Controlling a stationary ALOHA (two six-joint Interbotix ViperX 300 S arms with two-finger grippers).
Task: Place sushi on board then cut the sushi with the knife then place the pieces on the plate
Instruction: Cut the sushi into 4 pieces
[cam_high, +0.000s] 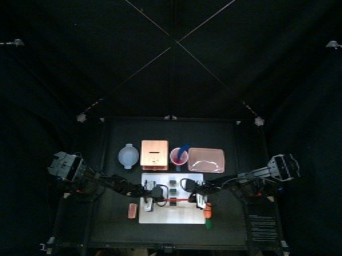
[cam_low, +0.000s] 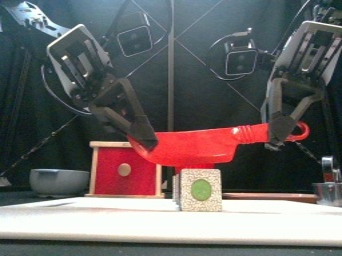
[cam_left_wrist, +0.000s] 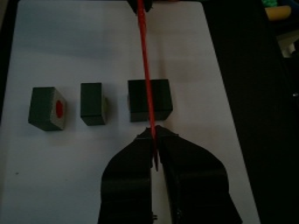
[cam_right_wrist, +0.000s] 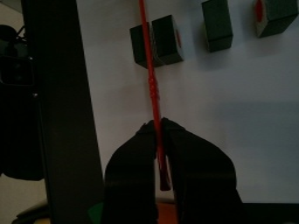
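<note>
Presently noted a red toy knife (cam_low: 201, 148), smooth plastic with a ring-ended handle, held level between both arms. Found the left gripper (cam_low: 143, 147) clenched on the blade tip and the right gripper (cam_low: 279, 136) clenched on the handle. Recorded three squared, dark green sushi pieces (cam_left_wrist: 93, 102) lying apart in a row on the flat white cutting board (cam_left_wrist: 70, 52); logged a red centre on one end piece. Located the blade directly above the largest piece (cam_low: 201, 189), pale speckled face with green disc; cannot tell whether touching. Sighted a flat pink tray (cam_high: 205, 158), pale wooden box (cam_high: 154, 153) with red drawer front and rounded blue-grey bowl (cam_high: 127, 155) behind the board.
</note>
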